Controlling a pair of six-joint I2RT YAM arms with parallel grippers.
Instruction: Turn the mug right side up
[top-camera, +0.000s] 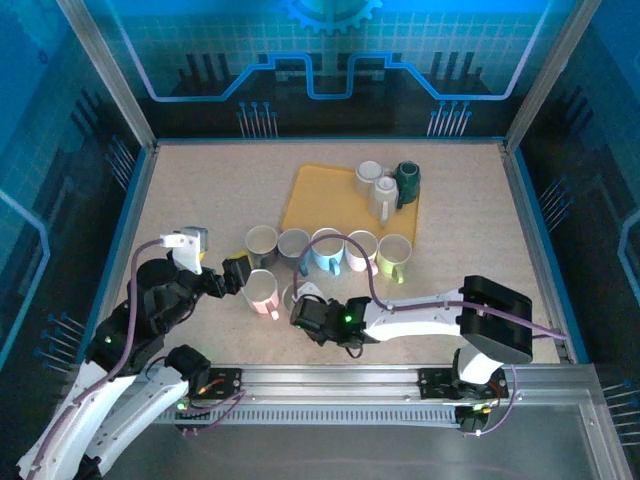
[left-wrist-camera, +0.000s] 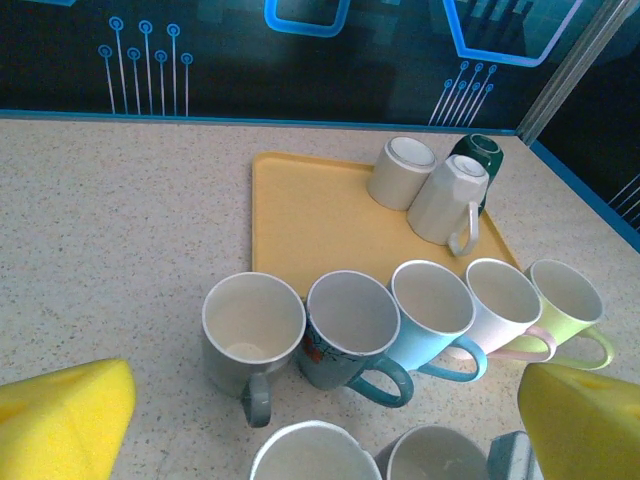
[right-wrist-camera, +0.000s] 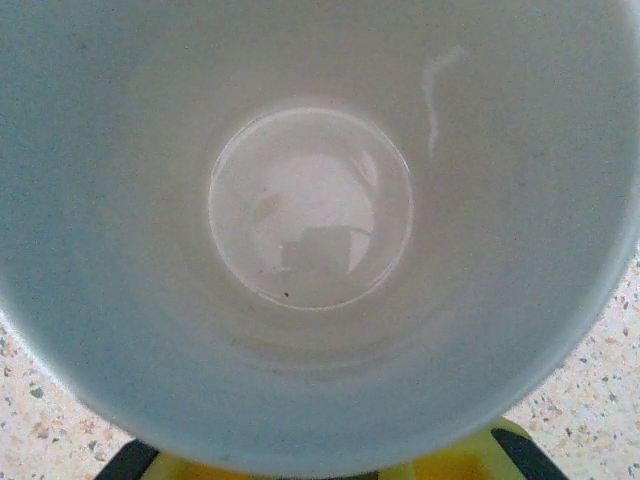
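Fig. 1. My speckled beige worktop (top-camera: 190, 210), enclosed on three sides by dark blue circuit-patterned walls (top-camera: 400, 50) and aluminium posts (top-camera: 105, 70); cool blue light throughout.

Grey-white mug (right-wrist-camera: 310, 210): glossy pale interior, empty, mouth open toward the right wrist camera. It sits mouth up, just right of the pink mug (top-camera: 262, 295).
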